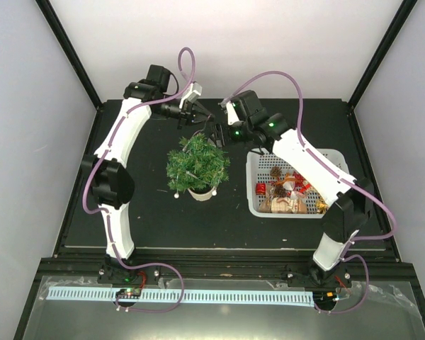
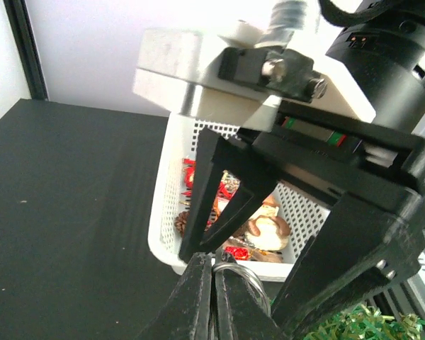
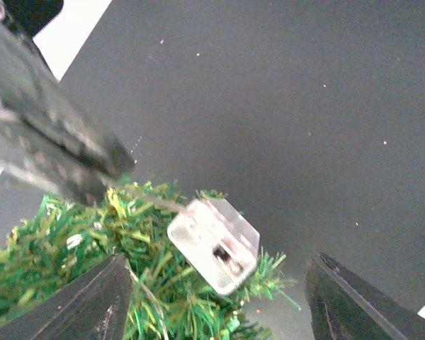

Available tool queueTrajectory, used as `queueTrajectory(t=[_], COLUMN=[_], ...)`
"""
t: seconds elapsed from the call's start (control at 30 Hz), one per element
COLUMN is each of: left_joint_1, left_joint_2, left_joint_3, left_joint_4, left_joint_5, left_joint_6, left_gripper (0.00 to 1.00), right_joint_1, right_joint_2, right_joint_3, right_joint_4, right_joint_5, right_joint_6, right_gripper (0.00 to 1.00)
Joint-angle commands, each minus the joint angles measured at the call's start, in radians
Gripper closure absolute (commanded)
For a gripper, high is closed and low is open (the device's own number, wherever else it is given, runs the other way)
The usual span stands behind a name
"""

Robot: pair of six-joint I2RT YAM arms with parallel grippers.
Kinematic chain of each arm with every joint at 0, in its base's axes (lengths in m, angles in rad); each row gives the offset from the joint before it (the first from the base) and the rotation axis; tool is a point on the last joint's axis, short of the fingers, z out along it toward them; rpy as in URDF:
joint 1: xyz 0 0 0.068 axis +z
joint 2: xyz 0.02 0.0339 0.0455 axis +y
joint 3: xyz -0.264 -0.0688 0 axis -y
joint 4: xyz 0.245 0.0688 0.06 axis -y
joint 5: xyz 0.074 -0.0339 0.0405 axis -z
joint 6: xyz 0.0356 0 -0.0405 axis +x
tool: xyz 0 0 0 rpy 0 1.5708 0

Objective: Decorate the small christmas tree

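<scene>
The small christmas tree (image 1: 197, 163) stands upright on its whitish round base (image 1: 202, 193) near the middle of the black surface (image 1: 142, 212), between the two arms. To its right, near but apart from it, sits a white plastic basket (image 1: 253, 185) holding ornaments: a pine cone (image 1: 275, 171), red pieces and some gold ones.

Both arms reach over to the far side of the tree and meet above its top. The left gripper (image 1: 195, 113) comes in from the left, its jaws pressed tight together. Seen from the right wrist, a thin pale strand (image 3: 152, 200) runs from their tip to a small clear plastic piece (image 3: 214, 244), which sits at the tree's topmost green needles; I cannot tell whether it rests on them or hangs just above. The jaws look pinched on that strand.

The right gripper (image 1: 217, 134) hangs right over the treetop, close beside the left one, with its jaws spread wide. They stand on either side of the clear piece without touching it, and nothing is held in them.

Two small white balls (image 1: 176, 196) show low at the tree's near edge, by the base.
</scene>
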Motion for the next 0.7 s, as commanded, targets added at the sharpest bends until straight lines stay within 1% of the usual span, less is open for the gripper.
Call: queueTrajectory(t=[0.0,0.27,0.43,0.53,0.67], left_joint_1=[-0.011,-0.011,-0.011,-0.011,-0.011], left_joint_2=[0.019,0.024,0.026,0.025,0.027], left_joint_3=[0.041,0.042,0.042,0.042,0.042], left_joint_4=[0.02,0.047,0.043,0.044,0.05], left_joint_5=[0.071,0.1,0.108,0.107,0.108], left_joint_6=[-0.036,-0.088,-0.094,-0.094,-0.1], left_gripper=[0.98,0.97,0.97,0.96,0.96], right_joint_1=[-0.009,-0.039,-0.056,-0.058,-0.057], right_joint_2=[0.049,0.065,0.083,0.094,0.101], right_joint_3=[0.058,0.019,0.03,0.034,0.029], right_joint_4=[0.041,0.059,0.075,0.082,0.096], right_joint_5=[-0.012,-0.038,-0.072,-0.102,-0.146], right_joint_6=[0.001,0.01,0.021,0.023,0.026], right_gripper=[0.31,0.32,0.36,0.42,0.54])
